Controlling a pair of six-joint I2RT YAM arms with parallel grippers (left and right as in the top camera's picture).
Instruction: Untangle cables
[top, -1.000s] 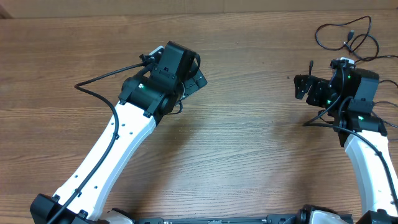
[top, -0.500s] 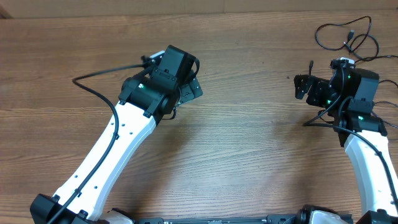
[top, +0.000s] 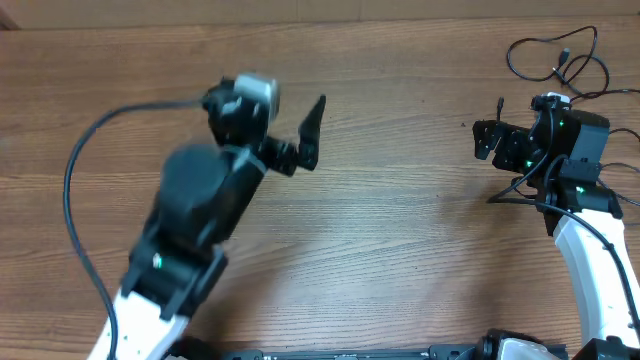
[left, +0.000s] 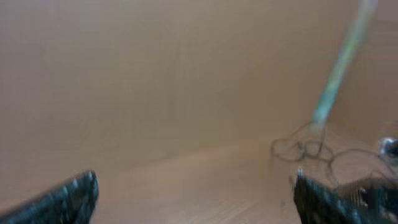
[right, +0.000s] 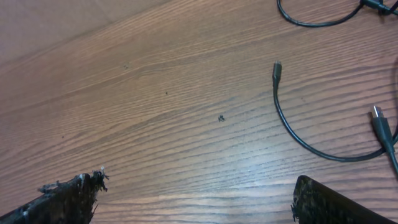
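Wood-grain table (top: 400, 250) spanning the view | left gripper (top: 311, 133), blurred, and right gripper (top: 483, 140) standing wide open, gripping nothing | cables (top: 556, 62) lying looped at far-right corner beyond right gripper | risk: hasty grab pinching several strands, tightening tangle.

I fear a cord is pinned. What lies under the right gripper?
Bare wooden table shows between the fingers of the open right gripper; one cable end lies loose to one side, unpinned. What is beneath the wrist body itself is covered.
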